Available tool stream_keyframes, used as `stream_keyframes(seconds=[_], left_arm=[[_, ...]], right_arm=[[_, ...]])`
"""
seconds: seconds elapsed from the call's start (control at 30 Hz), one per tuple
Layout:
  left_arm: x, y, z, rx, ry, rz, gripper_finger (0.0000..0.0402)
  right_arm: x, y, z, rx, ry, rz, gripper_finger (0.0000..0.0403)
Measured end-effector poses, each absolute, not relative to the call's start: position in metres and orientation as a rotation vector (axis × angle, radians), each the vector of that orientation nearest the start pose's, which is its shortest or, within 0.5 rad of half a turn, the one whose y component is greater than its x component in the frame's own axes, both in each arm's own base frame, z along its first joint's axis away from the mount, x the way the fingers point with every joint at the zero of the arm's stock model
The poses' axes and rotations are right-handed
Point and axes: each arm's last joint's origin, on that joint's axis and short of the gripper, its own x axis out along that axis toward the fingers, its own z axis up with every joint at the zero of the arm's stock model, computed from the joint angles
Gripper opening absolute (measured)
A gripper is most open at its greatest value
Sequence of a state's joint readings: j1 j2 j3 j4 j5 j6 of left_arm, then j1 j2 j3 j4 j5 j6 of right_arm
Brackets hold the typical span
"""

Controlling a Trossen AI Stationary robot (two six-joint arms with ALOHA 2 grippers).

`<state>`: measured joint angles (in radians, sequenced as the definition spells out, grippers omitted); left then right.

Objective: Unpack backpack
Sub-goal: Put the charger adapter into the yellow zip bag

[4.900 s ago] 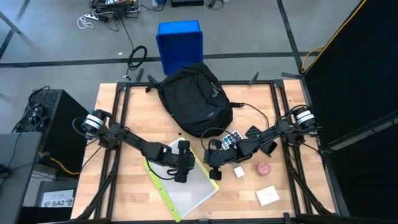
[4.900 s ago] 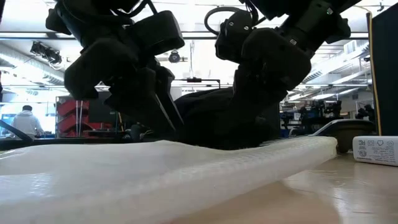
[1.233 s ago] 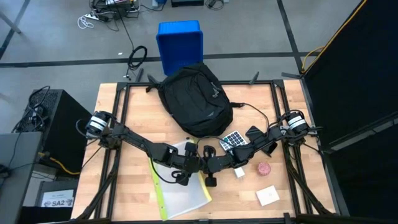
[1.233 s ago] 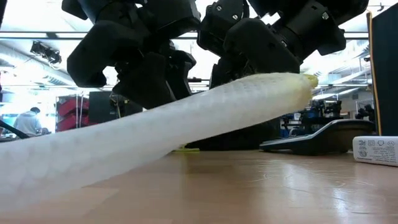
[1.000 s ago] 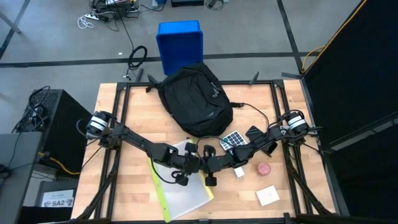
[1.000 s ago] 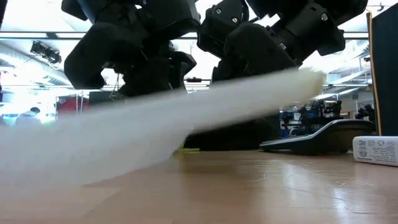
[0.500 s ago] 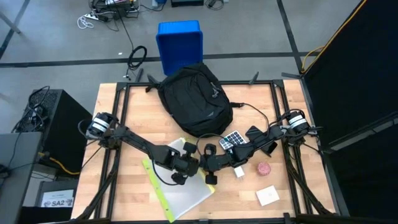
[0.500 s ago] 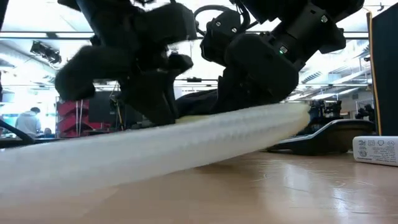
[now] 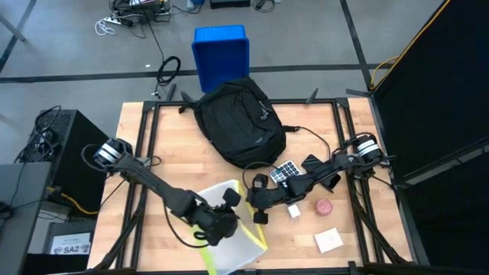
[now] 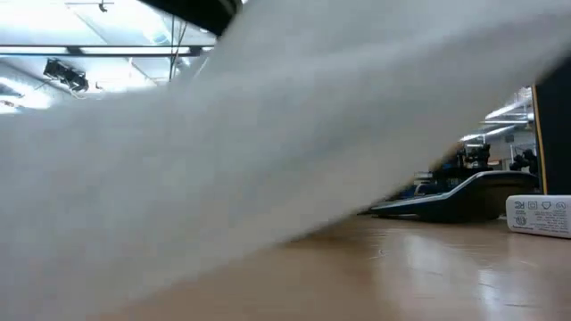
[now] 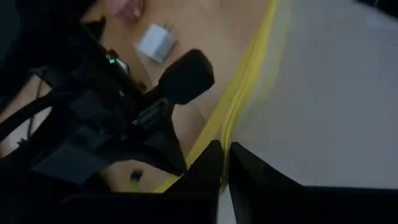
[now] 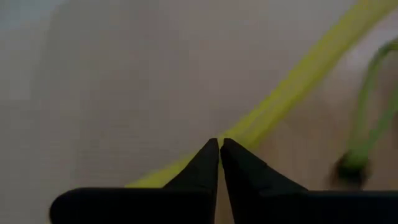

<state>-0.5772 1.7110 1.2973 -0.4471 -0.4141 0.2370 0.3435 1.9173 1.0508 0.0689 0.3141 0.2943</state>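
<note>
Moved: left gripper (image 9: 216, 227) has swung toward the table's near edge, carrying the pouch (image 9: 229, 233); its lifted sheet now fills the low view.
Left gripper: fingers (image 11: 208, 163) pinched on the pouch's yellow zip edge.
Right gripper (image 9: 258, 206): fingers (image 12: 208, 163) pressed together at the same yellow edge; a grip cannot be told.
Backpack (image 9: 238, 122): lying at the table's far middle, apart from both grippers.
Nearby: keypad (image 9: 286, 171), charger (image 9: 293, 211).

Overhead, table-level, two close wrist views
</note>
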Motion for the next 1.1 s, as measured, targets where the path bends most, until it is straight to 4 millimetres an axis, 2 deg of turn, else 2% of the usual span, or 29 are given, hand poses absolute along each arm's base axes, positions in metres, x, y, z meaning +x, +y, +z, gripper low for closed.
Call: stream_keyframes(seconds=[0.1,0.23,0.43,0.6,0.73,0.93,1.03,1.1], left_arm=[[0.304,-0.190,0.256,0.634,0.672,-0.278,0.0000],[0.287,-0.181,0.263,0.610,0.577,-0.324,0.0000],[0.259,-0.154,0.278,0.559,0.368,-0.375,0.0000],[0.238,-0.125,0.285,0.555,0.196,-0.396,0.0000],[0.227,-0.104,0.303,0.548,0.089,-0.407,0.0000],[0.215,-0.075,0.320,0.533,0.053,-0.440,0.0000],[0.215,-0.070,0.315,0.453,0.102,-0.547,0.0000],[0.219,-0.071,0.302,0.411,0.167,-0.586,0.0000]], right_arm=[[0.356,0.118,0.147,-0.004,0.753,-0.128,0.0001],[0.346,0.117,0.168,-0.052,0.716,-0.216,0.0003],[0.334,0.117,0.198,-0.096,0.619,-0.337,0.0001],[0.328,0.116,0.212,-0.155,0.560,-0.431,0.0003],[0.324,0.113,0.222,-0.175,0.517,-0.491,0.0001],[0.317,0.112,0.239,-0.215,0.464,-0.542,0.0002],[0.308,0.114,0.252,-0.228,0.430,-0.552,0.0002],[0.303,0.117,0.261,-0.226,0.407,-0.541,0.0004]])
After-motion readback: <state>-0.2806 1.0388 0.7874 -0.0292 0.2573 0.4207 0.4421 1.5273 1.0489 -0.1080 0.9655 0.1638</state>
